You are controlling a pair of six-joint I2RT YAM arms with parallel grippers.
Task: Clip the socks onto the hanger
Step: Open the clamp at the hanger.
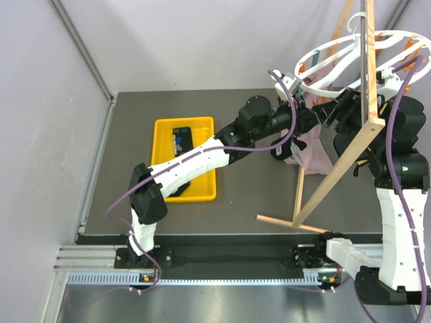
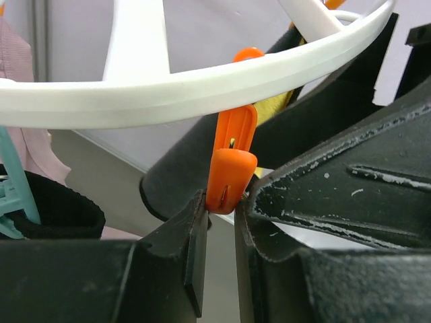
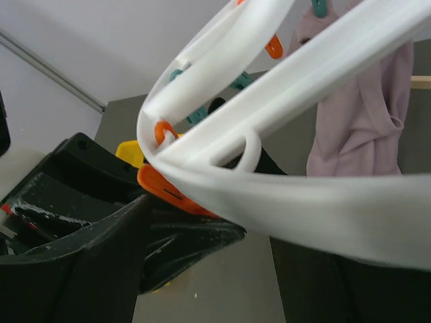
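Observation:
The hanger [image 1: 316, 52], a white ring with spokes, hangs at the right on a wooden frame [image 1: 343, 161]. One black sock [image 1: 183, 142] lies in a yellow tray. My left gripper [image 1: 311, 119] reaches up under the ring's rim [image 2: 135, 101]. Its jaws [image 2: 221, 208] are nearly closed and pinch the lower end of an orange clip [image 2: 230, 168]. Black cloth [image 2: 178, 178] hangs right behind the clip, and I cannot tell if it is a sock. My right gripper [image 1: 338, 109] is close by under the ring [image 3: 303, 195]. Its fingers [image 3: 101, 262] stand wide apart with nothing between them.
The yellow tray [image 1: 165, 128] sits mid-left on the dark table. A pink-mauve garment [image 1: 310, 151] hangs from the ring beside both grippers and shows in the right wrist view [image 3: 363, 114]. A teal clip [image 2: 12, 195] hangs next to a ribbed black cuff [image 2: 64, 212]. The frame's foot [image 1: 289, 224] lies near the front edge.

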